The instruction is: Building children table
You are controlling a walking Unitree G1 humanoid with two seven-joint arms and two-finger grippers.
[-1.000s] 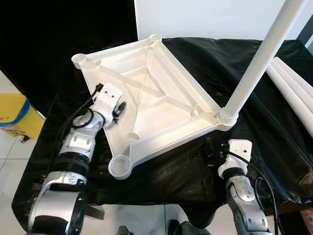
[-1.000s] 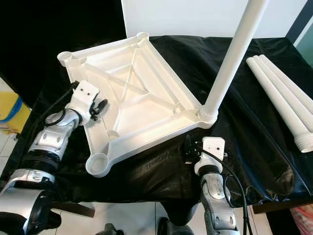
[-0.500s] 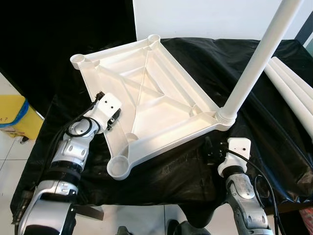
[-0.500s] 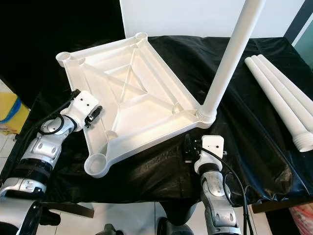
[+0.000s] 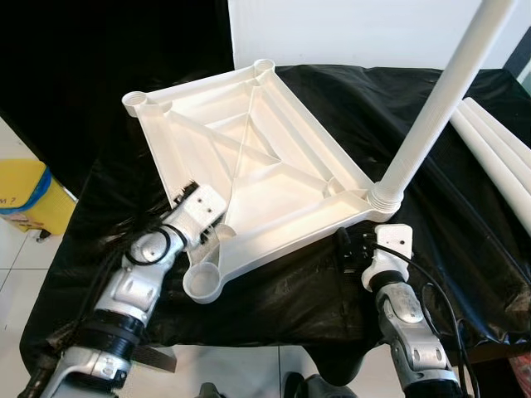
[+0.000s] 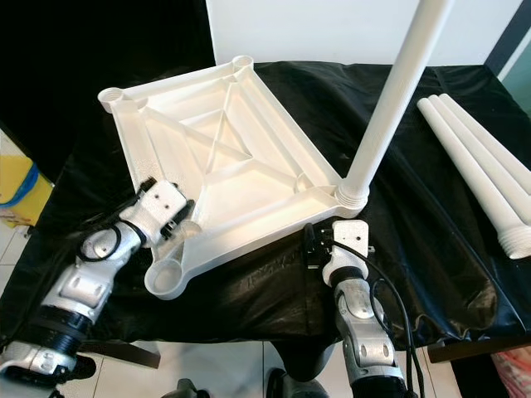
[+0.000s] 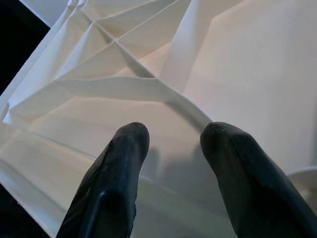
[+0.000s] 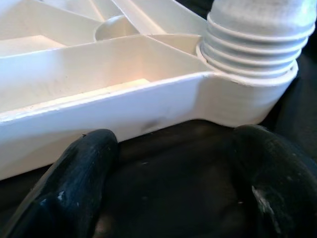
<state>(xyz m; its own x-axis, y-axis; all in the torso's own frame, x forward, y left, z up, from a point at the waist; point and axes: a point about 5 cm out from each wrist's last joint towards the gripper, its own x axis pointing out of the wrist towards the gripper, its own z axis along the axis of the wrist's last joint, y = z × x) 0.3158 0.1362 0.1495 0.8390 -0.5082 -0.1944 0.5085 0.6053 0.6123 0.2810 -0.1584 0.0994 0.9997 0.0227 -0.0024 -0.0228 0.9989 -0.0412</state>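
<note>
Head stereo pair looks forward and down on the tabletop [image 5: 249, 157], frame centre, both sharing it. Wrist views sit close against that tabletop's ribs and edge

It looked like a makeshift indoor work area, not a furnished room. A bench draped in creased black sheeting [image 5: 465, 249] held loose white furniture parts: a ribbed tabletop [image 5: 249, 157] lying underside up, with spare legs [image 6: 481, 174] at 3 o'clock. A black backdrop [image 5: 99, 50] hung at 10 o'clock, a white wall panel [image 5: 348, 33] at 12, and pale floor tiles [image 5: 17, 249] with a yellow bin [image 5: 25, 199] at 9.
</note>
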